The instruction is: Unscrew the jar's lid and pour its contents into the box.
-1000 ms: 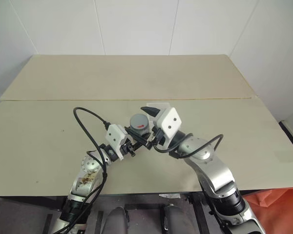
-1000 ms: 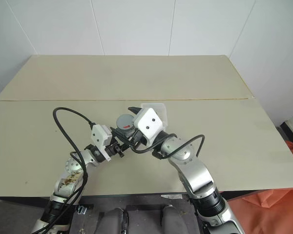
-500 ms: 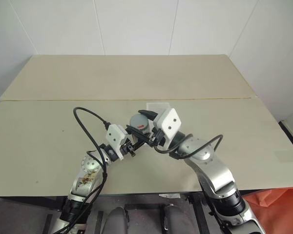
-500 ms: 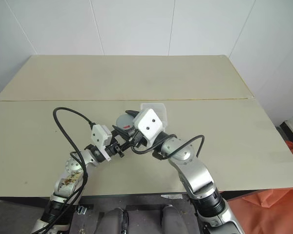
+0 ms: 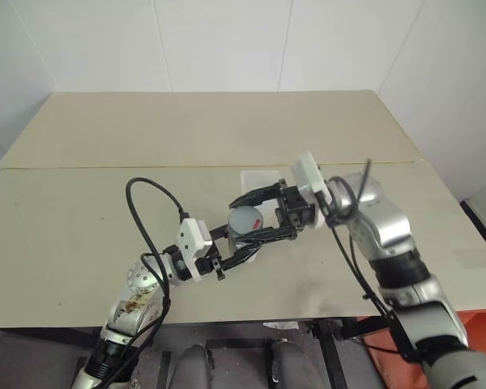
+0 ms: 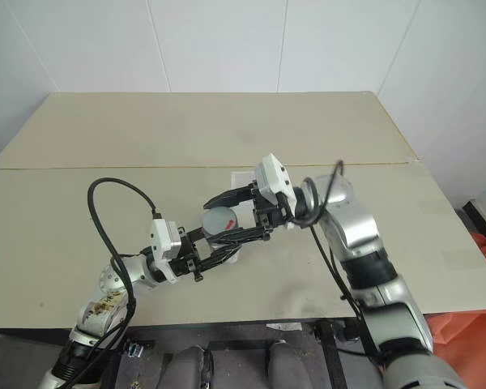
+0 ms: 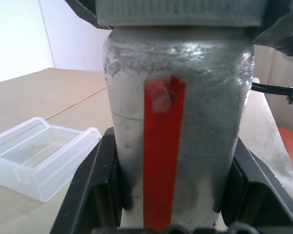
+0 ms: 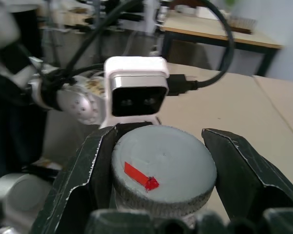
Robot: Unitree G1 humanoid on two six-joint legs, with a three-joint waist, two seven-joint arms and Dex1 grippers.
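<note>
Your head views put the table (image 5: 81, 211) under both arms, the box (image 5: 259, 177) beyond them; the left wrist view shows that box empty; your left gripper (image 7: 173, 195) clamps the jar (image 7: 173, 117) upright; your right gripper (image 8: 158, 165) is clamped on the lid (image 8: 163, 168).

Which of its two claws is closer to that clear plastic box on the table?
The right. The right gripper, closed around the lid, hangs just in front of the box. The left gripper holds the jar lower down, farther from the box.
</note>
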